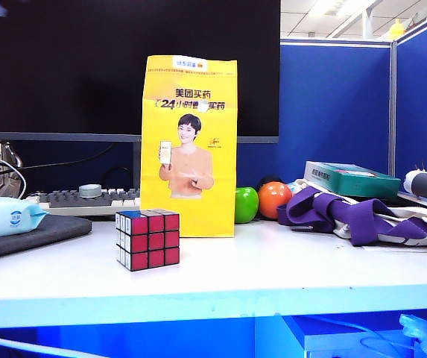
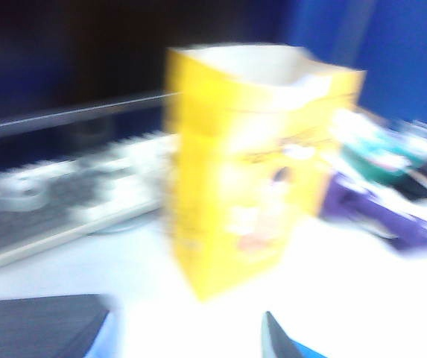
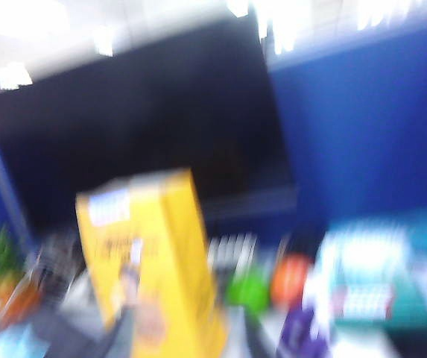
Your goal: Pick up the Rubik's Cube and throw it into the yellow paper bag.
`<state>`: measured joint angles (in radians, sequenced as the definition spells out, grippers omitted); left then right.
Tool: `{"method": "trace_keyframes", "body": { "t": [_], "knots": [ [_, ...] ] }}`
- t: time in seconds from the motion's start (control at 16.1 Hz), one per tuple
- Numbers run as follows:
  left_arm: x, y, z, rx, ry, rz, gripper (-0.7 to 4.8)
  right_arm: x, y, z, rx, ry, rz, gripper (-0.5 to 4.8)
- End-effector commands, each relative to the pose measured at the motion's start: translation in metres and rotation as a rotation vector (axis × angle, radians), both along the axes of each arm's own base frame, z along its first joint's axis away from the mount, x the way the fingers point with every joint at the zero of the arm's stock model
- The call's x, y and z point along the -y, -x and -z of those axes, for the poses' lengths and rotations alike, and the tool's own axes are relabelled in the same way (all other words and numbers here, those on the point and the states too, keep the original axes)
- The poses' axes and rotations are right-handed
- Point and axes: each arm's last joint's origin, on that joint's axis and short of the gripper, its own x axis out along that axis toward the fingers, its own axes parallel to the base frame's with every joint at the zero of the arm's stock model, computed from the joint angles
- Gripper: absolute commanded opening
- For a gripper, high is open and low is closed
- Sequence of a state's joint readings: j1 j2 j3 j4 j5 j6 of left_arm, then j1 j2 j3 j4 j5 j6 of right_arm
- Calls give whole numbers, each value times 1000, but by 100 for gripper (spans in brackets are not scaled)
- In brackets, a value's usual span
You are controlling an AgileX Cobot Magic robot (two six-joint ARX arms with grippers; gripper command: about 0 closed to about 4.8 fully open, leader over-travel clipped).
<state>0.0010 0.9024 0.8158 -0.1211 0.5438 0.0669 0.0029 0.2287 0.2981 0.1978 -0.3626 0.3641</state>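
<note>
cube [image 1: 148,239] on table before yellow bag [image 1: 189,145]; hands unseen.

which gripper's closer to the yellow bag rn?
Left, probably: left gripper hangs close before the yellow bag; right gripper sits farther back, its blurred view showing the bag smaller.

Black Chinese text "美团买药" is printed on the yellow paper bag [image 1: 189,145]. Below it, "24" and "买药" are legible; the smaller print cannot be read.
</note>
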Motion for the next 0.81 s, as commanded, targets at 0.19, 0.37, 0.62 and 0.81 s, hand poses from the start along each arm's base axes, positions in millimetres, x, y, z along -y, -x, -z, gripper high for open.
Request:
{"method": "trace_keyframes", "body": {
  "t": [0.19,0.37,0.62,0.81],
  "knots": [
    [15,-45,9,-171,-92,85,439,-6,-40,-14,-211,6,-222,180],
    [56,-53,28,-195,-305,104,466,-10,-82,-20,-351,9,-388,181],
    [99,-57,25,-260,-487,245,477,-14,-118,-13,-479,-19,-572,290],
    [112,-74,20,-420,-567,275,479,-18,-129,-6,-524,-25,-708,316]
  ]
}}
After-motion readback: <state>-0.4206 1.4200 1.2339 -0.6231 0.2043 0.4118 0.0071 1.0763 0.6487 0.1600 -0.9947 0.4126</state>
